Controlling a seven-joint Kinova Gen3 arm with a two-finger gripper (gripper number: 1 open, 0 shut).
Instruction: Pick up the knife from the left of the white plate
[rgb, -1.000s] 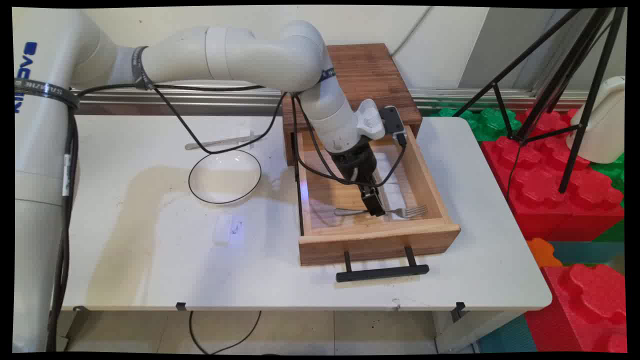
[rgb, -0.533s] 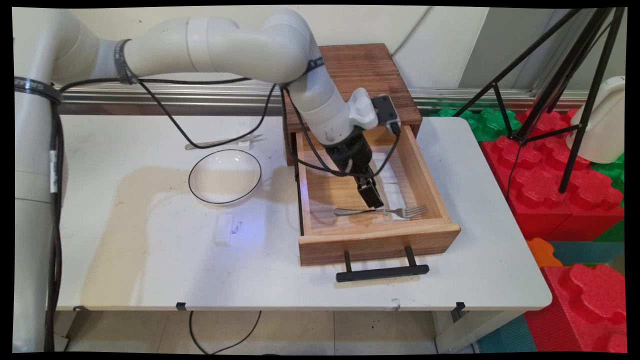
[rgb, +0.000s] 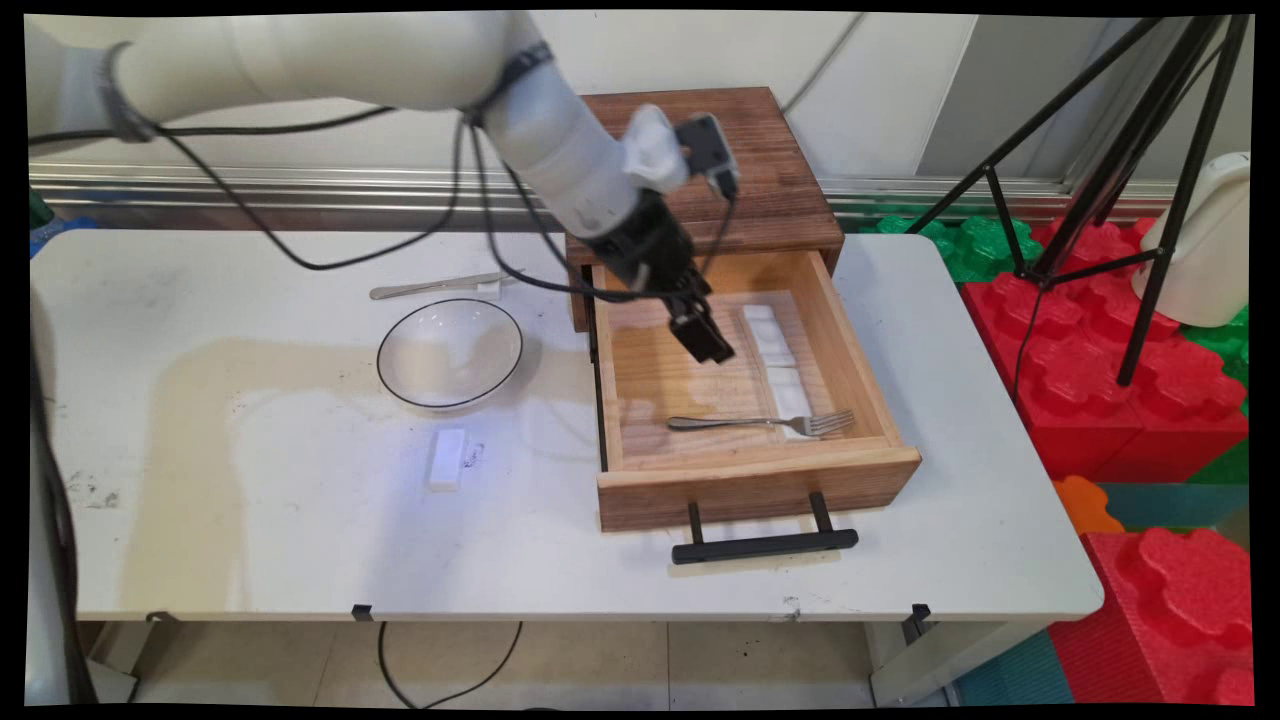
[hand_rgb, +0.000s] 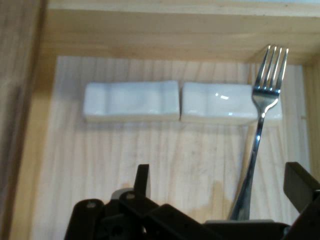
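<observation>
My gripper hangs open and empty above the middle of the open wooden drawer. A metal fork lies flat near the drawer's front wall, tines to the right, resting on the nearer of two white rectangular rests. The farther rest lies just right of the gripper. In the hand view the fork runs up between the spread fingers of the gripper, well below them, with its neck on one white rest; the other rest lies to its left.
A white bowl with a dark rim stands on the table left of the drawer. Behind it a metal utensil lies on the table. A small white block lies nearer. The drawer's black handle juts forward. Tripod legs and red foam blocks stand at the right.
The gripper has left the fork lying in the drawer. It has risen and moved back and to the left. The fork has stayed put.
</observation>
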